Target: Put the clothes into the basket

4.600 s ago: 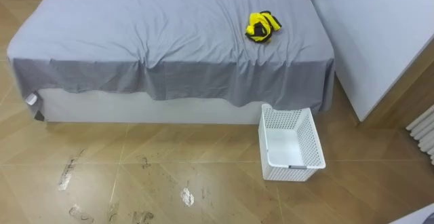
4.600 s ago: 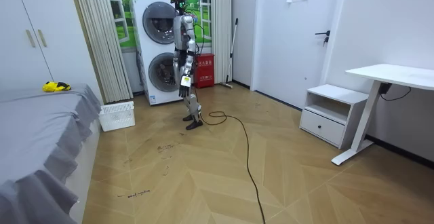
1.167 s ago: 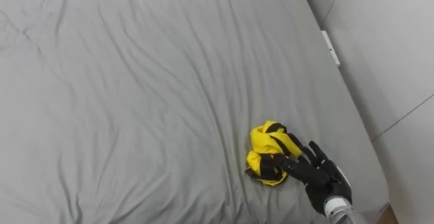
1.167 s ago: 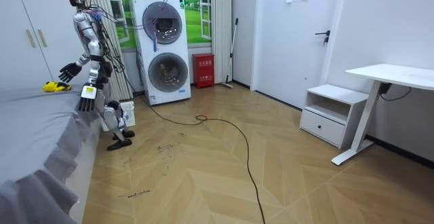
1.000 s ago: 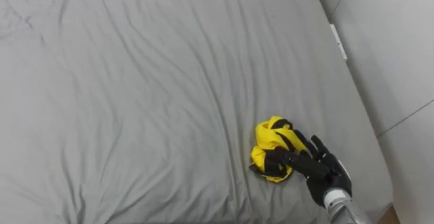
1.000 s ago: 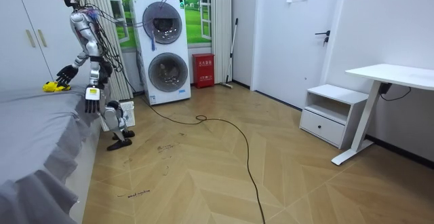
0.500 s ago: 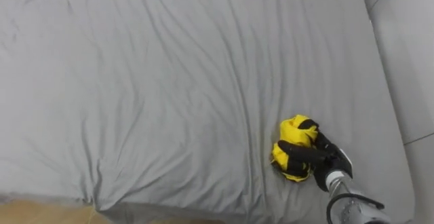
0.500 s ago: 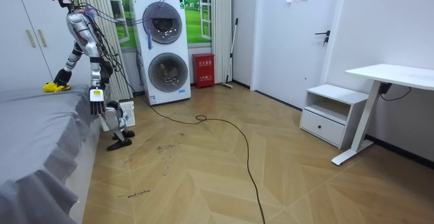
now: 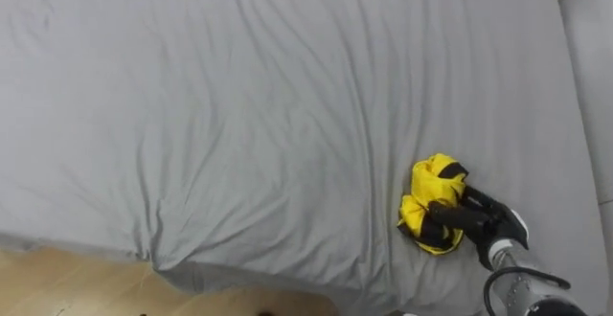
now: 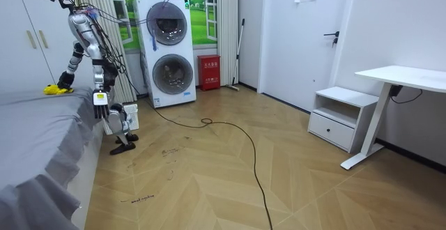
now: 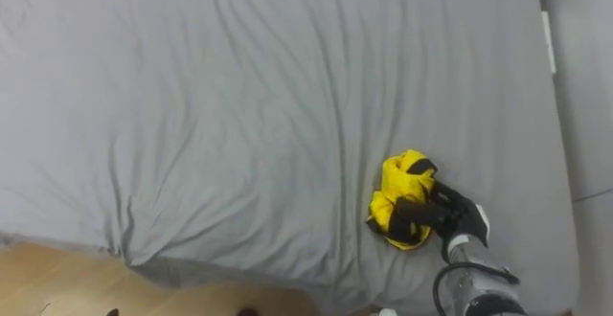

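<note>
On the bed (image 9: 239, 115), near its right edge, our right hand (image 9: 487, 224), open a second ago, now curls its fingers round the yellow clothes (image 9: 420, 191), so we judge the grasp begun and lifting due next.

Eye views: head-mounted pair, close above the bed (image 9: 239, 115), looking steeply down. Room view: well back across the floor (image 10: 244, 181), facing washers (image 10: 167, 49) and bed's end. Shared: bed corner with yellow clothes (image 9: 426, 211).

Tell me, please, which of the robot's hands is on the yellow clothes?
The right hand, fingers curling round the yellow clothes on the bed; the left hand hangs by its side.
</note>
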You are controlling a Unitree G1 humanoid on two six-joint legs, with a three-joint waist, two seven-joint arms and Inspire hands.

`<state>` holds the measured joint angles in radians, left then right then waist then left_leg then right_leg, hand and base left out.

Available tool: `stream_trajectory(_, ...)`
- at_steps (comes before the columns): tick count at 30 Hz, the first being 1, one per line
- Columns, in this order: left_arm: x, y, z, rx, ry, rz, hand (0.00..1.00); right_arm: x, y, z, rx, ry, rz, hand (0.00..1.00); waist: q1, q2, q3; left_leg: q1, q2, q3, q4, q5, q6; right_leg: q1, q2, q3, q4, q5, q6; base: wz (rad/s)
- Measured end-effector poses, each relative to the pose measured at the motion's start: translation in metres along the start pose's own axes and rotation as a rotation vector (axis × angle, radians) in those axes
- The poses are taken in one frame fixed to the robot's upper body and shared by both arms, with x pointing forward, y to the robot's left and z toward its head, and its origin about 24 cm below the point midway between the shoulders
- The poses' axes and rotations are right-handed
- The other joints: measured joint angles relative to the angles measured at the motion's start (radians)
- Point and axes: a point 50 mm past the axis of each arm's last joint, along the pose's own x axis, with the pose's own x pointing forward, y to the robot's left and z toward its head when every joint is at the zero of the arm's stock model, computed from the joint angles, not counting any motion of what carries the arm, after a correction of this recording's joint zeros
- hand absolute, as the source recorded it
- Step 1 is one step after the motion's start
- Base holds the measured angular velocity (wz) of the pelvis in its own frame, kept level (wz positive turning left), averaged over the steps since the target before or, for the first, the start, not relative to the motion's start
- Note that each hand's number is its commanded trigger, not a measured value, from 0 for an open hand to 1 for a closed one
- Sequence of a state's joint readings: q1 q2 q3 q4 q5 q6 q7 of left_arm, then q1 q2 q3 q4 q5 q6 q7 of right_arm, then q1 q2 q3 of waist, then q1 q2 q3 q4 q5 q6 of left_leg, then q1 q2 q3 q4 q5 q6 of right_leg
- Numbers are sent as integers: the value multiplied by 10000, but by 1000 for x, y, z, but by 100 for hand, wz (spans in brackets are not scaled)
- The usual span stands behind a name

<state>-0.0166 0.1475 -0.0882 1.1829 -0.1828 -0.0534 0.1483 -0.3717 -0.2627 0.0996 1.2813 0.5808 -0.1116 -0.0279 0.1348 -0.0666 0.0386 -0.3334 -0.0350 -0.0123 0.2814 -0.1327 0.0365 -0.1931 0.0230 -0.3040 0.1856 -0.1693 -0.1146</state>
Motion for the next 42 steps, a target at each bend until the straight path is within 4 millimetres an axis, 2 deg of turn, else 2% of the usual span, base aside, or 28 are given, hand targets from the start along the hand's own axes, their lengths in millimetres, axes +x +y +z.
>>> stream_trajectory(6,0,-2,-1,118,46,-99,0,-2,-1,-15,-11,566,3,100,38,1,6,258,-11,-137,-273,30,-50,188,0,-272,-3,-1,2,8)
stream_trajectory(10,-1,-2,-4,103,80,-87,0,-3,1,-20,703,822,17,100,36,-5,4,287,-27,-133,-303,35,-57,206,-28,-253,-3,-30,54,3)
stream_trajectory(13,-1,0,-7,121,151,-31,0,-4,0,-25,1042,907,72,100,-106,-9,0,402,-73,-152,-283,38,-50,349,-59,-256,-16,-56,99,4)
stream_trajectory(18,-3,6,-13,-261,78,165,0,-12,-8,-41,1700,991,280,100,-306,-35,-35,822,-164,6,-312,0,15,802,-114,-73,-177,-155,156,-3)
stream_trajectory(20,-5,10,-18,-416,184,319,0,-17,-12,-51,2114,1041,421,100,-418,-34,-48,1066,-159,305,-323,-9,29,1036,-159,-23,-170,-171,184,-9)
stream_trajectory(21,-6,12,-23,-422,249,376,0,-21,-14,-57,2389,1009,514,100,-502,-46,-90,1277,-163,467,-380,-12,34,1196,-197,63,-168,-194,224,-24)
stream_trajectory(22,-7,13,-28,-445,319,418,0,-26,-16,-60,2556,901,640,100,-571,-54,-207,1498,-162,649,-521,-16,40,1294,-208,224,-168,-208,248,-33)
stream_trajectory(23,-8,14,-31,-481,376,451,0,-28,-16,-60,2604,789,727,100,-592,-55,-210,1629,-159,680,-564,-17,41,1379,-212,311,-172,-210,253,-38)
stream_trajectory(24,-10,17,-36,-611,494,557,0,-30,-15,-58,2654,560,910,100,-778,-59,-217,1878,-166,709,-622,-29,60,1580,-217,420,-192,-221,272,-33)
stream_trajectory(26,-11,20,-40,-511,570,673,0,-32,-16,-52,2957,185,1061,100,-1068,-73,-303,2388,-128,1152,-800,-56,98,1948,-219,649,-223,-242,307,-31)
stream_trajectory(28,-11,21,-40,-419,520,677,0,-35,-17,-43,3446,-341,1194,100,-1288,-62,-374,2591,-116,1381,-850,-58,101,2131,-216,812,-291,-254,325,-31)
stream_trajectory(29,-11,21,-40,-427,513,690,0,-37,-16,-35,3598,-760,1364,100,-1373,-52,-380,2883,-97,1654,-954,-58,101,2226,-201,1083,-342,-270,353,-45)
stream_trajectory(32,-14,22,-48,-414,742,714,0,-42,-17,-26,3818,-1274,1555,100,-1568,-38,-411,3483,-95,1930,-1196,-62,99,2553,-196,1506,-332,-291,385,-52)
stream_trajectory(33,-16,21,-54,-402,982,706,0,-45,-17,-18,3917,-1614,1617,100,-1695,1,-418,3598,-87,2144,-1221,-66,103,2605,-198,1666,-336,-305,405,-41)
stream_trajectory(35,-18,22,-61,-391,1236,718,0,-47,-19,-6,4062,-2119,1599,100,-1956,0,-408,3655,-71,2323,-1222,-68,106,2587,-172,1952,-333,-296,416,-40)
stream_trajectory(37,-20,22,-67,-373,1570,720,0,-47,-30,1,4186,-2469,1220,100,-2146,37,-376,3771,-27,2547,-1236,-123,145,2579,-109,2272,-302,-260,442,-31)
stream_trajectory(39,-20,23,-71,-372,1779,712,0,-48,-37,3,4176,-2644,926,100,-2259,158,-355,3807,115,2659,-1248,-377,184,2505,52,2510,-279,-260,441,-38)
stream_trajectory(42,-22,26,-77,-489,2112,819,0,-49,-42,2,4097,-2650,763,100,-2532,164,-330,3835,214,2911,-1290,-474,202,2347,146,2768,-131,-227,421,-33)
